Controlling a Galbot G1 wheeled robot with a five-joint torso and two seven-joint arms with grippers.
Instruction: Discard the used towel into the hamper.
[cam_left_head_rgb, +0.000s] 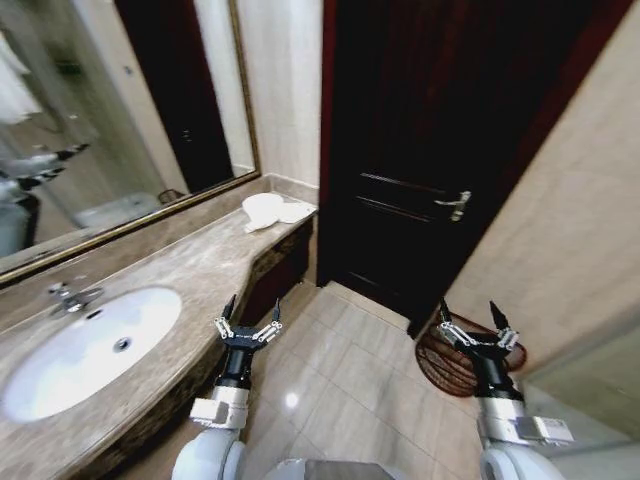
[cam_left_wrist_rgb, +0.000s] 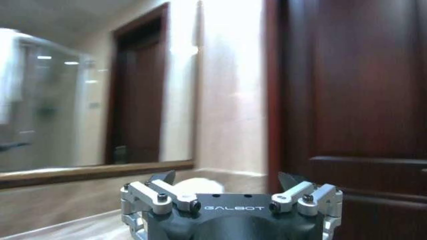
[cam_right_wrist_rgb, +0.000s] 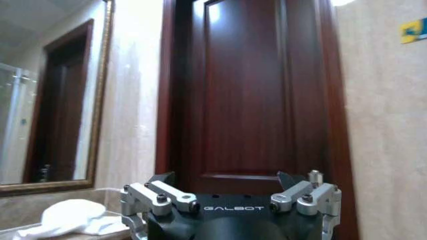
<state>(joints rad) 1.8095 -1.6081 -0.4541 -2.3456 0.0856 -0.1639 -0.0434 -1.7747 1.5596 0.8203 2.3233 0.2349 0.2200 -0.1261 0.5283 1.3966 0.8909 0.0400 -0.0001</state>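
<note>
From above, the towel (cam_left_head_rgb: 270, 211) lies bunched at the far end of the counter (cam_left_head_rgb: 190, 270), past the sink (cam_left_head_rgb: 90, 348). The hamper (cam_left_head_rgb: 450, 362) sits on the floor by the dark door (cam_left_head_rgb: 420, 150), just behind the right gripper (cam_left_head_rgb: 478, 326). The left gripper (cam_left_head_rgb: 248, 318) hovers by the counter's edge. Both spread wide, holding nothing.

The left wrist view adds the mirror (cam_left_wrist_rgb: 67, 115) and the towel (cam_left_wrist_rgb: 197, 186) as a pale lump between the gripper's (cam_left_wrist_rgb: 227, 179) prongs.

The right wrist view shows the towel (cam_right_wrist_rgb: 77, 216) off beside its gripper (cam_right_wrist_rgb: 227, 179), the door (cam_right_wrist_rgb: 247, 95) straight ahead.
</note>
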